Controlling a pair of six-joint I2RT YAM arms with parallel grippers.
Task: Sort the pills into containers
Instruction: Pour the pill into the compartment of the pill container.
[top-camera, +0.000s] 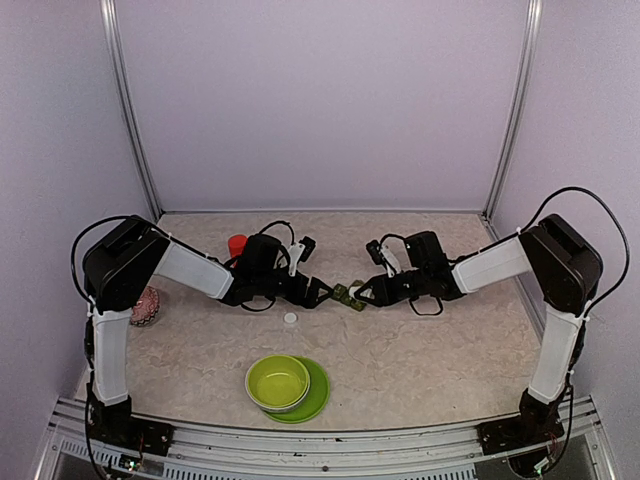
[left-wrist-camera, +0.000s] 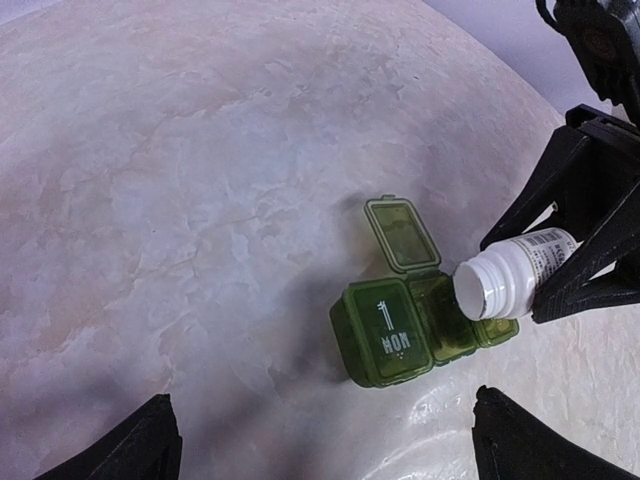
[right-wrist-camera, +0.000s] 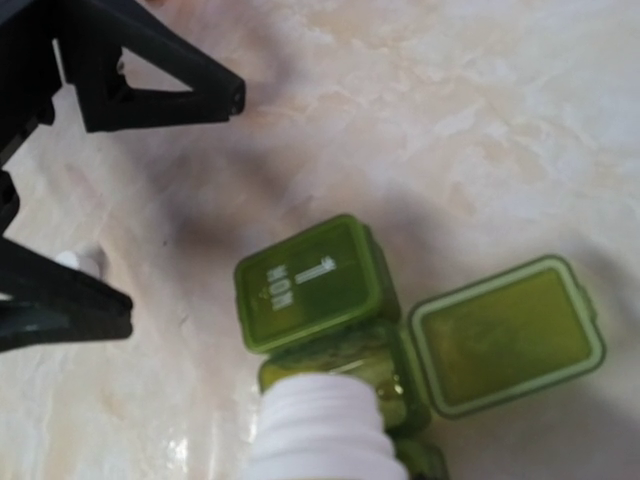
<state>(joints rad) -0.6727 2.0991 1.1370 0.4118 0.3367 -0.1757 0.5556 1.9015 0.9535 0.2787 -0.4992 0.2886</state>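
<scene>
My right tool grips the white bottle, mouth tipped over the containers on the bench, middle lid open: pouring step, and next I reckon it needs a gentle tilt.

The containers are one small, translucent dark green strip box of joined square compartments, lying flat near the middle of the table. In the left wrist view the strip runs from 9 to 3 o'clock. The 9 o'clock compartment is shut, its lid marked MON. The middle one's lid is flipped open toward 12 o'clock. The 3 o'clock end is mostly hidden.
</scene>
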